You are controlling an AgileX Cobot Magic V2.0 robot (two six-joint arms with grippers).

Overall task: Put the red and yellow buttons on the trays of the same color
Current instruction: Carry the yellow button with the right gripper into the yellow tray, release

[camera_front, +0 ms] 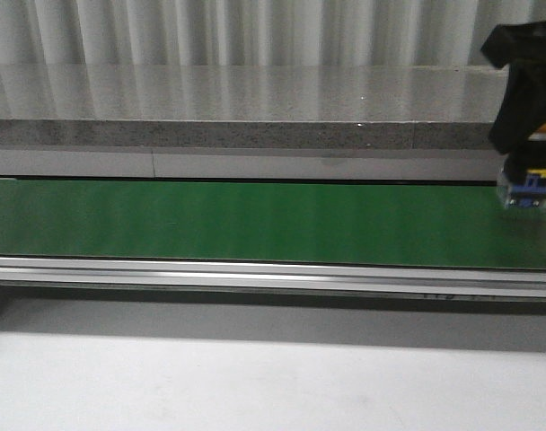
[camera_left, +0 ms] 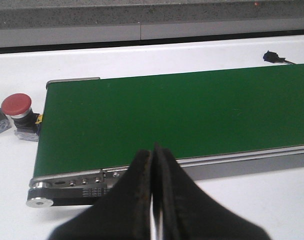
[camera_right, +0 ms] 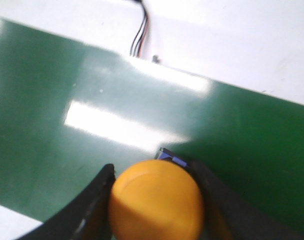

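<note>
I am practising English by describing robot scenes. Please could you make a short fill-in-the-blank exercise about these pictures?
1. The right gripper is shut on a button whose cap is ____.
2. The conveyor belt has the colour ____.
3. In the left wrist view, the button standing beside the belt's end has a ____ cap.
4. The left gripper has its fingers ____, holding nothing.

Missing words: yellow; green; red; shut

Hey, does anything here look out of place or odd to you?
Nothing stands out. The right claw grips a yellow button over the green belt, and a red button stands upright beside the belt's end. No trays are in view.
</note>
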